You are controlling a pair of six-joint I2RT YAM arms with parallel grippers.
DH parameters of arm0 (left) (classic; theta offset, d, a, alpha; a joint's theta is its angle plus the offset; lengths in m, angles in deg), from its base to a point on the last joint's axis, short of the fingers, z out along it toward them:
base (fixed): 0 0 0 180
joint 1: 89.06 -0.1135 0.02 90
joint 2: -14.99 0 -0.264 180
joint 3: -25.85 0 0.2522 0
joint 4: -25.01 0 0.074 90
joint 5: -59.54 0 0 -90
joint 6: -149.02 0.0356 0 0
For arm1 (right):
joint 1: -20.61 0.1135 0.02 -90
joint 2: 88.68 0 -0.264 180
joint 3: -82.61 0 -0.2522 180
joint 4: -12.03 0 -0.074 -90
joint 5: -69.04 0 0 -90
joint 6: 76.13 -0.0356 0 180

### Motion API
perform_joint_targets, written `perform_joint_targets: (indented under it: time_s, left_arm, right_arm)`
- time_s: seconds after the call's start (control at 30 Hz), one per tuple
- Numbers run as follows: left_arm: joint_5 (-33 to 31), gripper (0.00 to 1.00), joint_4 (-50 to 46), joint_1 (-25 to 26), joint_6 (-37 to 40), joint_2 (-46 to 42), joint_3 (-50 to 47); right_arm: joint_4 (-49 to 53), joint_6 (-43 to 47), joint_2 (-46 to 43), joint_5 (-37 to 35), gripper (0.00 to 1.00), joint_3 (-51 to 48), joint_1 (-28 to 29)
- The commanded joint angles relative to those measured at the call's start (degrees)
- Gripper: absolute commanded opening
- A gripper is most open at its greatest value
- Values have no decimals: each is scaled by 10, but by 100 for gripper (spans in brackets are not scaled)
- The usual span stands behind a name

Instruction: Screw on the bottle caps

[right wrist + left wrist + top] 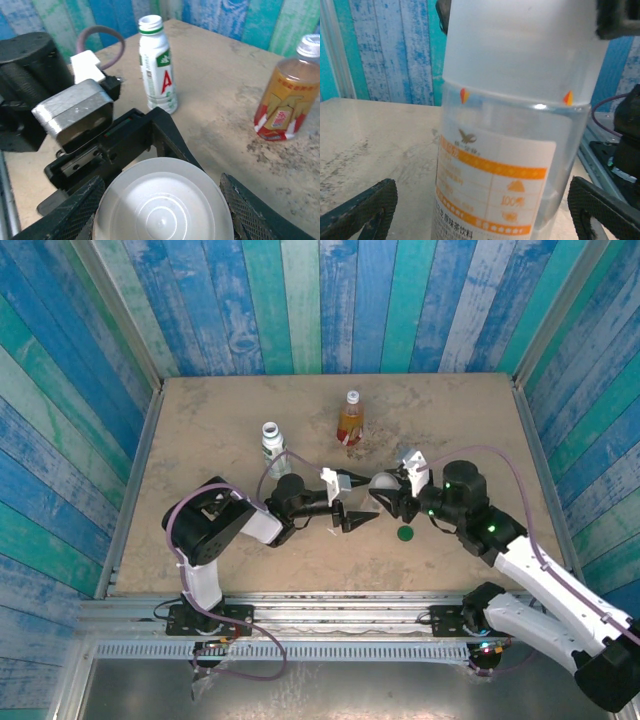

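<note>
The short clear bottle (520,150) with the orange label stands between the open fingers of my left gripper (480,212), which stand apart from its sides. The wide translucent whitish cap (162,202) sits on top of this bottle, with my right gripper (162,212) shut on it from above. In the top view both grippers meet mid-table, the left gripper (367,499) beside the right gripper (392,492). The dark green cap (405,533) lies loose on the table just in front. The white-labelled bottle (157,65) stands with its neck uncovered. The amber bottle (285,97) wears a small white-grey cap (310,45).
The white-labelled bottle (272,445) and the amber bottle (350,418) stand upright behind the grippers. Blue and green plank walls (320,300) enclose the sandy table (200,420) on three sides. A metal rail (330,610) runs along the near edge.
</note>
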Motion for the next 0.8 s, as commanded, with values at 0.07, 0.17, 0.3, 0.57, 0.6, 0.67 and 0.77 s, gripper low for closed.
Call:
perform_joint_targets:
  time_s: [0.07, 0.17, 0.3, 0.57, 0.6, 0.67, 0.77]
  left_arm:
    - [78, 85, 7, -2, -6, -15, 10]
    - [95, 80, 13, -2, -14, -9, 15]
    - [108, 70, 9, -2, -15, 0, 21]
    - [121, 58, 2, -2, -15, -2, 23]
    - [126, 57, 3, -2, -16, -3, 23]
    - [133, 57, 4, -2, -19, -5, 24]
    - [150, 56, 10, -2, -27, -9, 26]
  right_arm:
    - [45, 96, -6, 123, 44, 16, -6]
    - [45, 106, 4, 146, 44, 23, -7]
    - [35, 109, 14, 156, 44, 26, -8]
    - [44, 107, 9, 136, 55, 27, -7]
    - [52, 114, 6, 131, 60, 28, -8]
    - [64, 129, 1, 124, 66, 29, -8]
    - [97, 166, 3, 144, 71, 39, -8]
